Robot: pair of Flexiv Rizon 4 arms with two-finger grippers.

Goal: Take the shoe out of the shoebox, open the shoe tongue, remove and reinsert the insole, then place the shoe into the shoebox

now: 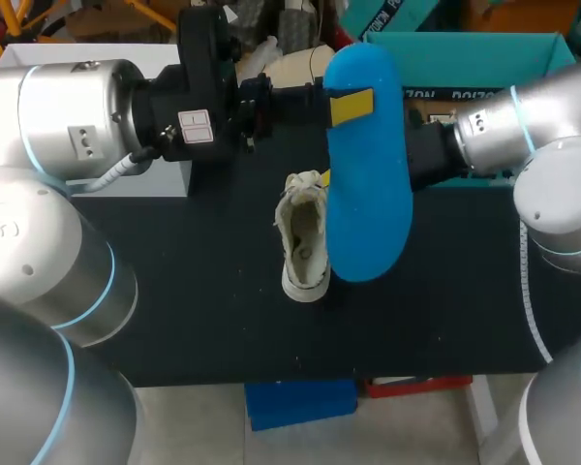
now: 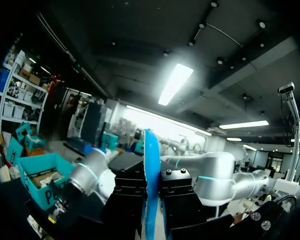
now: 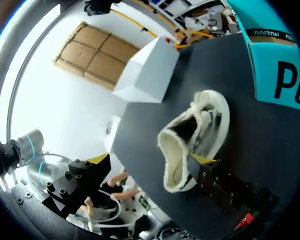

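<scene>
A large blue insole [image 1: 368, 194] hangs high above the table, close to the head camera. My left gripper [image 2: 151, 202] is shut on it, and the insole [image 2: 151, 165] stands edge-on between the black fingers. One yellow fingertip [image 1: 351, 105] lies on its face. The white shoe [image 1: 305, 237] lies on the black table [image 1: 194, 291], under and just left of the insole, with its mouth spread wide. My right arm [image 1: 484, 131] reaches in behind the insole. In the right wrist view, one yellow-tipped finger [image 3: 204, 160] stands beside the shoe [image 3: 192, 140]. The right gripper is open and holds nothing.
The teal shoebox [image 1: 465, 63] stands open at the back right, close behind my right arm. A white box [image 1: 169, 179] sits at the table's back left. The table's front edge runs well in front of the shoe.
</scene>
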